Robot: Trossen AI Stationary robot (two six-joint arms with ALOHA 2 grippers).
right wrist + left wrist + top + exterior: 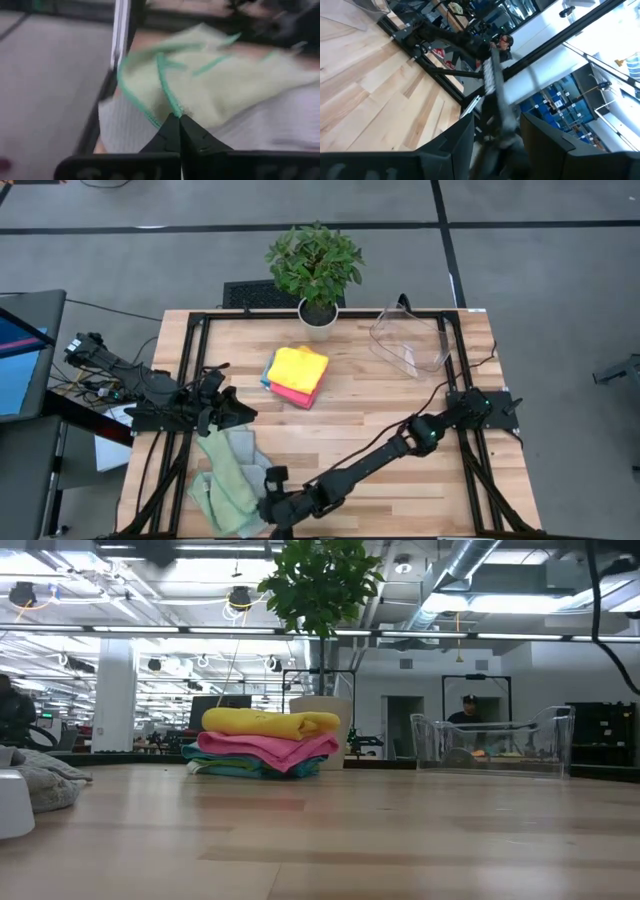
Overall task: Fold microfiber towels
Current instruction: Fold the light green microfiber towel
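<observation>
Sage towel crumpled at worktop near-left corner. Right claw pinched tight on its green hem, likely to draw an edge out. Left claw part-open above, empty. Folded stack mid-worktop

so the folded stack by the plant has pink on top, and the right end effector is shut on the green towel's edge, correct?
Not quite: the stack has yellow on top, with pink below it, as the high view shows. The rest holds: the right end effector is shut on the green towel's edge.
</observation>
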